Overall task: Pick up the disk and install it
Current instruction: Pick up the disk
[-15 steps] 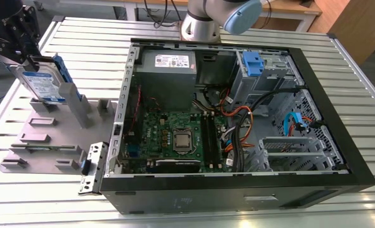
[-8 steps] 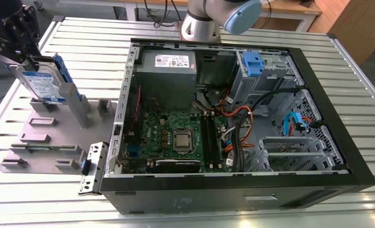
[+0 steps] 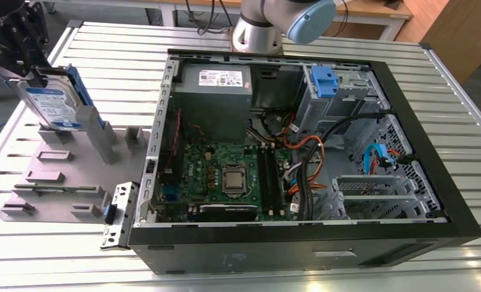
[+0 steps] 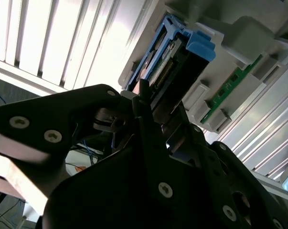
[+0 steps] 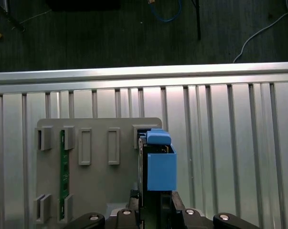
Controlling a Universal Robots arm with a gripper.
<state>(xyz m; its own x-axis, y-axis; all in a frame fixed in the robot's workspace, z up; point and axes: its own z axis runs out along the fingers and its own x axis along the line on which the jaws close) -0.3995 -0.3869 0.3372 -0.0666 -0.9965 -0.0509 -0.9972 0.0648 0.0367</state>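
Exterior view: the disk point(image 3: 52, 100) is seen standing on edge, slightly tilted, at the far end of a grey slotted fixture point(image 3: 62, 182) on the exterior view's left, well apart from the drive bays of the open computer case point(image 3: 435, 182). The black tool point(image 3: 36, 74) is set at the disk's upper end, and its fingers are closed on that end, one on each flat side. In the second wrist view the disk point(image 4: 163, 67) is seen end-on with its blue carrier bracket point(image 4: 201, 47) around it, and the tool point(image 4: 158, 102) is clamped across it. In the first wrist view the disk point(image 5: 160, 167) is seen from above, sitting between the fingers of the tool point(image 5: 155, 205) at one corner of the fixture point(image 5: 98, 186). A green circuit board point(image 5: 64, 167) is held on edge in another slot pair of the fixture, apart from the disk. Fixture and case are carried side by side on a ribbed metal worktop point(image 3: 102, 55). Inside the case a motherboard point(image 3: 224, 170), a grey power supply point(image 3: 216, 85) and a second blue bracket point(image 3: 323, 82) in the bay area are visible.
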